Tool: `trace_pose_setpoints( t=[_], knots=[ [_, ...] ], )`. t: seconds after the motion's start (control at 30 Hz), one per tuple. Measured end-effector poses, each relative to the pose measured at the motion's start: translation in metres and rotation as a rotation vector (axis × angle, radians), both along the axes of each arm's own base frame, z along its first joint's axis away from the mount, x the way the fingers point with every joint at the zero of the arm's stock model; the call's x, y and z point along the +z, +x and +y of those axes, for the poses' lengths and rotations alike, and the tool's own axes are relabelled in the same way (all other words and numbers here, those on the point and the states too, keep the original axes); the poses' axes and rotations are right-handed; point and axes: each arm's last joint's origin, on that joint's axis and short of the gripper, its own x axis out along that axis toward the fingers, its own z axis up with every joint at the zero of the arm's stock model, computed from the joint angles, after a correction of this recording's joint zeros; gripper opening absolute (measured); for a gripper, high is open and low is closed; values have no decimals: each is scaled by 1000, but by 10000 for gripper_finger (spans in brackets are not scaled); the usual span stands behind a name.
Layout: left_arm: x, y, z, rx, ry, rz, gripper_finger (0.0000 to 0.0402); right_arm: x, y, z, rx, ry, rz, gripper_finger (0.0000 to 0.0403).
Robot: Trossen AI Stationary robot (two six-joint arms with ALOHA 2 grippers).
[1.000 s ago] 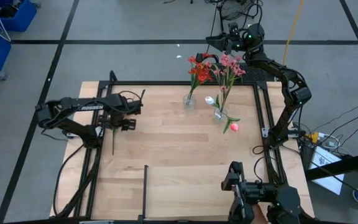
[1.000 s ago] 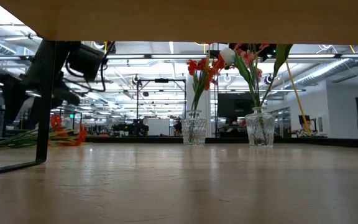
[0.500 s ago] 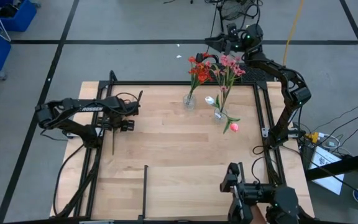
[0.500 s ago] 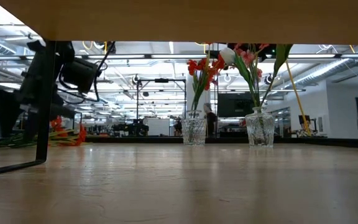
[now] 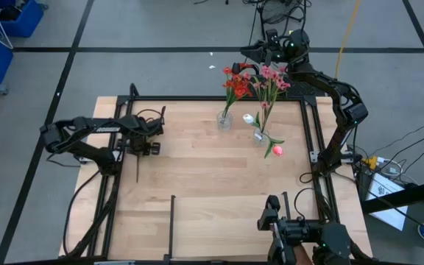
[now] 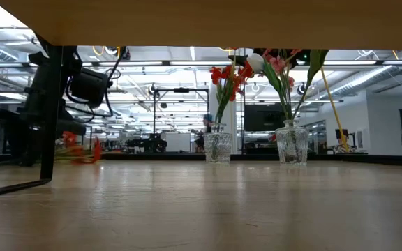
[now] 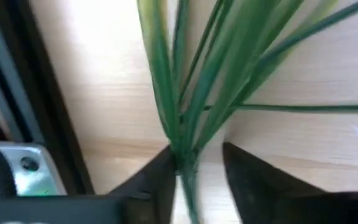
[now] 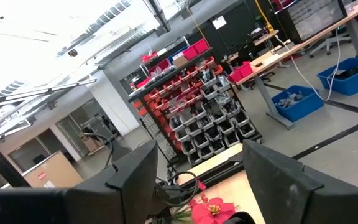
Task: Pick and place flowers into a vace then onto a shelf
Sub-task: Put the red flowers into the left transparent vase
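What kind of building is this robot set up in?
Likely a workshop or robotics lab: open grey floor, red parts-bin racks, blue crates under work desks, long ceiling lights.

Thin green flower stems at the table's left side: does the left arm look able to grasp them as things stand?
Probably yes. The left gripper has its dark fingers either side of the thin green flower stems, with nothing else between them. The black frame rail runs beside them, not across.

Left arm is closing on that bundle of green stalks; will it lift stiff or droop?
Probably droops: the stalks are thin and long, fanning out past the left gripper. Likely light too, so it should lift easily. The fingers pinch near one end, so the red blossom end may sag and drag.
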Motion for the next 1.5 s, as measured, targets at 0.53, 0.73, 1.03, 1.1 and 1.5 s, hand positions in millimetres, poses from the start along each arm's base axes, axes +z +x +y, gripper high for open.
trace_pose_setpoints(
  t=[0.53, 0.73, 1.03, 1.1, 1.5],
  knots=[
    [40, 34, 23, -94, 274, -249, 12, 16, 4, 13, 33, -32, -47, 226],
    [84, 50, 39, -171, 512, -411, 21, 16, 4, 13, 29, -26, -45, 226],
    [155, 76, 62, -309, 904, -695, 21, 16, 5, 13, 39, 42, -43, 226],
    [167, 81, 66, -335, 1027, -769, 26, 16, 7, 15, 45, 42, -43, 226],
    [175, 114, 91, -395, 1364, -939, 18, 16, 21, 25, 92, 57, -41, 226]
  ],
)
